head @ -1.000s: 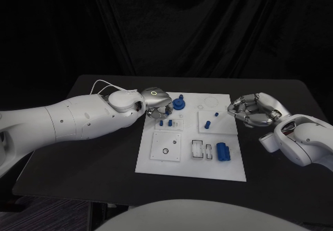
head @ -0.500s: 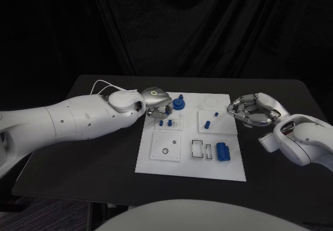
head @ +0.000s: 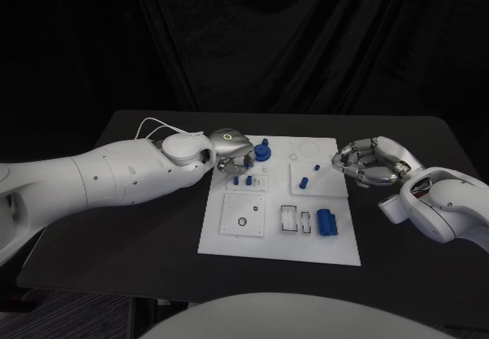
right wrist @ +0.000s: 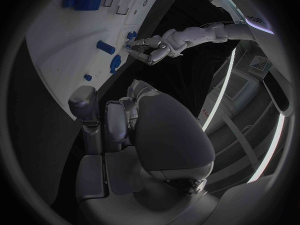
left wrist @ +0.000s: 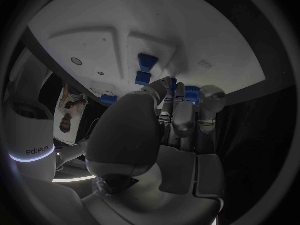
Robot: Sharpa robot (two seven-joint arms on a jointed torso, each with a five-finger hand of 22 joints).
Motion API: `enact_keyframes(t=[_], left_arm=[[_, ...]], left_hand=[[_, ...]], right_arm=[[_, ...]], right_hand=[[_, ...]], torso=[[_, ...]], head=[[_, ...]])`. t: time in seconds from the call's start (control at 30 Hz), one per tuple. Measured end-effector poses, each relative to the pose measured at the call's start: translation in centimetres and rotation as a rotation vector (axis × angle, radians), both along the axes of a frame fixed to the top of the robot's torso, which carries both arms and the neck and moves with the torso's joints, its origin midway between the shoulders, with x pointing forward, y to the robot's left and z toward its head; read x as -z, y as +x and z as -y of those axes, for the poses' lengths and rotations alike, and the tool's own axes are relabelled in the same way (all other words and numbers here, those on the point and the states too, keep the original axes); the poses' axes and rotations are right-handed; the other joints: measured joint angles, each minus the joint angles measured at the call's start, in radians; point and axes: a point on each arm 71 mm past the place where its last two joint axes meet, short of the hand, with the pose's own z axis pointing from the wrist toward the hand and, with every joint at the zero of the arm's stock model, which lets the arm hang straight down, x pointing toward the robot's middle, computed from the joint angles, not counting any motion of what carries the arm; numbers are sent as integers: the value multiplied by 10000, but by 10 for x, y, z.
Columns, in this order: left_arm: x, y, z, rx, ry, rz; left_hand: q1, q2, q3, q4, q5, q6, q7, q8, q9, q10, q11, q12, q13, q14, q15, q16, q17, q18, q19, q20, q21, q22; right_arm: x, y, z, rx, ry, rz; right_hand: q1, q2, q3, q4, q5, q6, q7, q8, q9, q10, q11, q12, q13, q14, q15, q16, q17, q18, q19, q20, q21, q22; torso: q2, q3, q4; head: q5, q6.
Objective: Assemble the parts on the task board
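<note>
**Handling of small blue parts at the far-left corner of the task board**

Left hand [head: 232,150]: the fingers [left wrist: 172,99] are curled downward and bunched over the far-left area of the task board [head: 234,239], their tips close to two short blue pegs [head: 242,181] standing in a small white block. The tips pinch a small blue part; the palm hides them in the head view but the wrist view shows a small blue piece between them.

Right hand [head: 373,162]: fingers curled inward, nothing visible in them; it hovers beside the board's right edge, apart from it.

Handling judgement: the parts appear to be small, rigid, light plastic pieces with smooth surfaces. Expect them to slip or tip if squeezed off-centre. Take hold of a peg on its upper shank, from opposite sides, keeping it upright.

Surroundings: a taller blue stepped piece [head: 264,151] stands just beside the left hand and is the nearest obstruction to any sideways motion. Further right stand another blue peg [head: 304,183] and a small blue stub [head: 317,168]. A ribbed blue cylinder [head: 327,221] lies near the right edge, next to rectangular slots.
</note>
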Motion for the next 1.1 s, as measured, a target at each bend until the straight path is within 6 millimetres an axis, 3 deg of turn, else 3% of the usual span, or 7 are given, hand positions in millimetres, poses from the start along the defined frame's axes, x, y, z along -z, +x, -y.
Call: enact_keyframes(t=[0.33,0.53,0.57,0.73,0.8,0.9,1.1], left_arm=[[0,0,1,-17,51,-77],[5,0,-1,-72,161,-221],[6,-1,-2,-95,188,-259],[9,-1,-5,-198,280,-342],[9,0,-6,-236,294,-345],[9,0,-7,-302,322,-351],[9,1,-8,-393,351,-351]], left_hand=[[0,0,0,0,-1,-71,15,-74,8,-58,15,-54,45,-40,34,-79,-142,0,-108,35,-203,-106],[-84,-76,37,36,-258,-771,-78,-495,-105,-753,29,-463,-19,-234,54,-269,-439,10,-402,72,-832,-450],[-106,-162,38,37,-340,-957,-122,-569,-137,-974,39,-581,-54,-299,71,-273,-511,109,-481,82,-1016,-559],[-252,-325,74,83,-559,-1781,-405,-603,-316,-1727,168,-862,-80,-549,158,-468,-842,160,-736,165,-1879,-1084],[-252,-326,18,139,-584,-1917,-449,-603,-352,-1921,172,-880,-68,-574,180,-471,-927,319,-753,180,-2163,-1259],[-252,-326,-25,173,-624,-2052,-481,-603,-377,-2177,211,-926,-10,-737,194,-585,-1128,315,-949,196,-2711,-1602],[-252,-325,-51,147,-624,-2046,-475,-579,-377,-2211,176,-926,44,-768,162,-585,-1173,314,-949,196,-2929,-1744]], right_arm=[[1,0,-1,-28,-11,-66],[1,0,-1,-45,-16,-99],[1,0,-1,-46,-17,-103],[1,0,-1,-52,-21,-121],[1,0,-1,-56,-23,-128],[1,0,-2,-64,-25,-143],[1,0,-2,-74,-31,-173]], right_hand=[[0,0,0,0,0,0,0,0,0,0,1,0,-23,0,0,-35,-14,1,0,0,0,0],[0,0,0,0,1,0,0,-1,0,1,1,0,-24,0,0,-35,-14,0,0,0,0,0],[0,0,0,0,-28,0,0,-1,0,1,1,-11,-27,-14,14,-35,-19,0,0,0,-27,-1],[1,1,0,0,-36,0,0,-1,-1,2,1,-40,-87,-37,37,-34,-30,-1,0,0,-56,-1],[2,2,0,0,-36,0,0,-1,0,-7,-7,-40,-127,-37,37,-34,-30,0,0,0,-56,-1],[5,5,0,0,-36,0,0,-1,-1,-36,-35,-42,-129,-37,37,-34,-30,0,0,0,-56,0],[34,33,0,0,-36,0,0,-2,-3,-90,15,-117,-198,-54,20,-34,-41,0,0,0,-82,-1]], torso=[[-2,0,4],[-3,0,6],[-3,0,5],[-3,-1,6],[-4,-1,8],[-4,-2,8],[-8,-4,12]], head=[[-33,0],[-27,0],[-27,0],[-32,0],[-33,0],[-34,0],[-44,0]])
